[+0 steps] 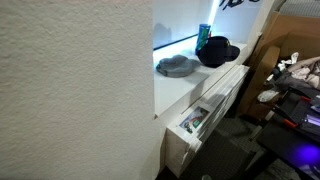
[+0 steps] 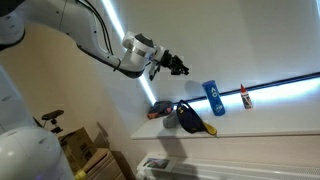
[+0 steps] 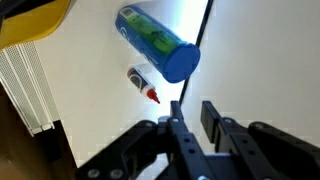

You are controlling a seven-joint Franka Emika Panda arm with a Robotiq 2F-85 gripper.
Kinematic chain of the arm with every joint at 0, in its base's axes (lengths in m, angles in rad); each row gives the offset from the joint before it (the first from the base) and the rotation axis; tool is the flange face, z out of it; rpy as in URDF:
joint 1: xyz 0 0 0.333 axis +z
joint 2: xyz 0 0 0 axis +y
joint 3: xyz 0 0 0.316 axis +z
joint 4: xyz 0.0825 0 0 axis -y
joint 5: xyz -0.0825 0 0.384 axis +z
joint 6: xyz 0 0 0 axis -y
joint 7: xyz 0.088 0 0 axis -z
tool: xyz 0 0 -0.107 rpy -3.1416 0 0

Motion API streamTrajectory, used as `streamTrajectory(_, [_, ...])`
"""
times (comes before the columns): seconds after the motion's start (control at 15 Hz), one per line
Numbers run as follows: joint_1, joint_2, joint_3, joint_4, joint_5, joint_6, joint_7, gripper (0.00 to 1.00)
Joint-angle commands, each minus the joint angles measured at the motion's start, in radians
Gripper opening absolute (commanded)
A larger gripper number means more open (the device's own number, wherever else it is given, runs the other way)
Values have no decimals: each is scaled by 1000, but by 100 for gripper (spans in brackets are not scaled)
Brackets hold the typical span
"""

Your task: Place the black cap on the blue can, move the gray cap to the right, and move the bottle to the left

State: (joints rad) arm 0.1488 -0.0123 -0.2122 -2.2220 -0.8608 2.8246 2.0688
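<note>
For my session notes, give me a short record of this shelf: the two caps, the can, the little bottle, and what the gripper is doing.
surface: white ledge
blue can: standing, nothing on top
black cap: on the ledge beside the can, not on it
gray cap: on the ledge next to the black cap
bottle: small, red tip, near the can but apart from it
gripper: in the air, jaws slightly apart, holding nothing

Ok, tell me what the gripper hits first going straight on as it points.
Probably the blue can, just ahead of the gripper, though it might miss onto the white shelf beside.
</note>
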Motion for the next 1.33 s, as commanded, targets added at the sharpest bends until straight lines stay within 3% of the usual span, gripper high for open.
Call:
streamTrajectory(0.0, [0, 0, 0, 0, 0, 0, 0, 53])
streamTrajectory(0.07, [11, 9, 3, -45, 190, 74, -176, 55])
streamTrajectory(0.13, [-50, 13, 79, -62, 257, 77, -208, 61])
streamTrajectory(0.27, [-58, 8, 108, -122, 444, 98, -368, 75])
streamTrajectory(0.33, [-50, 26, 135, -88, 533, 42, -426, 83])
streamTrajectory(0.4, [-4, 40, 104, -50, 541, -23, -408, 89])
streamTrajectory(0.47, [-19, 22, 96, -87, 486, 35, -374, 72])
streamTrajectory(0.67, [-2, 30, 103, -69, 516, -1, -383, 89])
streamTrajectory(0.93, [-3, 30, 102, -67, 516, -3, -383, 89])
streamTrajectory(1.0, [-3, 30, 102, -67, 516, -3, -383, 97])
streamTrajectory(1.27, [45, 157, 141, 70, 544, -88, -331, 100])
